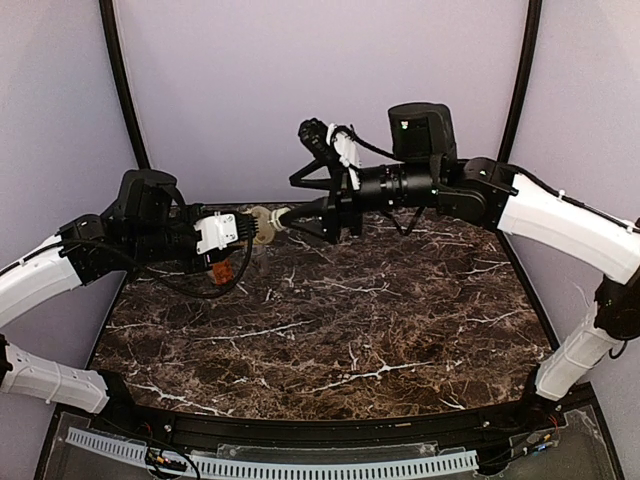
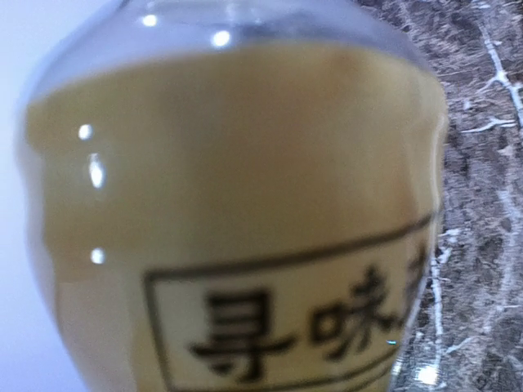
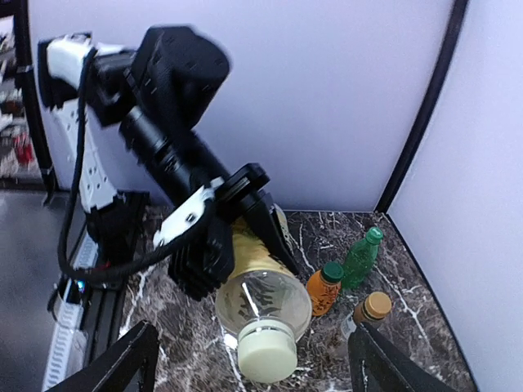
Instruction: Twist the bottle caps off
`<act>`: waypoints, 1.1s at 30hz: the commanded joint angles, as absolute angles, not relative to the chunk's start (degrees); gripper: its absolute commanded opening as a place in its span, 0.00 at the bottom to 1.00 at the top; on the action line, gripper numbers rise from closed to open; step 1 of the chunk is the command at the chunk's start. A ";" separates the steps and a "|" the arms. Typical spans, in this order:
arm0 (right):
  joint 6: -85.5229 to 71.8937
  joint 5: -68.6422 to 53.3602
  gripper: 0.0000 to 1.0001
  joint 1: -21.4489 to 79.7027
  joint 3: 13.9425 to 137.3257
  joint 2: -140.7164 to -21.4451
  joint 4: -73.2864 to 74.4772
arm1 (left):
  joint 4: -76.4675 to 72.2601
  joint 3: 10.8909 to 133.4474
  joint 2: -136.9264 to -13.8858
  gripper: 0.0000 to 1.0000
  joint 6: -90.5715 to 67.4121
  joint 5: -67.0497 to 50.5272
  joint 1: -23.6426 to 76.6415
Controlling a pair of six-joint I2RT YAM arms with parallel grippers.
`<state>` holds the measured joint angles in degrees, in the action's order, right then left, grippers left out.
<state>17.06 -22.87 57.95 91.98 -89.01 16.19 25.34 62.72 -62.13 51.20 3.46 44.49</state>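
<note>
1. Right gripper (image 1: 303, 222): jaws spread wide either side of the cream cap (image 3: 265, 351) on the tea bottle (image 3: 261, 298), not clamping it.
2. Left gripper (image 3: 233, 241) clamps the tea bottle, held sideways above the table (image 1: 330, 330).
3. Orange bottle (image 3: 324, 287), green bottle (image 3: 361, 257) and clear bottle (image 3: 372, 314) stand capped near the tea bottle.

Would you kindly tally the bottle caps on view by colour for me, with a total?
Cream-white cap, on the tea bottle: 1
Green caps: 2
Golden-brown cap: 1
Total: 4 caps
</note>
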 commanded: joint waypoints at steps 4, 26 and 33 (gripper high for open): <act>-24.30 -20.71 0.77 53.56 92.84 -92.59 5.87 | 3.23 56.88 -60.82 0.31 59.41 20.61 44.55; -30.21 -26.05 0.29 53.11 97.09 -98.55 3.20 | 1.38 55.81 -60.68 0.31 62.23 20.59 44.56; -29.08 -27.44 0.00 52.91 95.75 -97.95 3.35 | 1.81 56.11 -60.78 0.30 61.91 20.35 44.56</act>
<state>-29.67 -25.50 53.12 96.40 -99.35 5.56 2.22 56.07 -61.82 62.37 20.62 44.49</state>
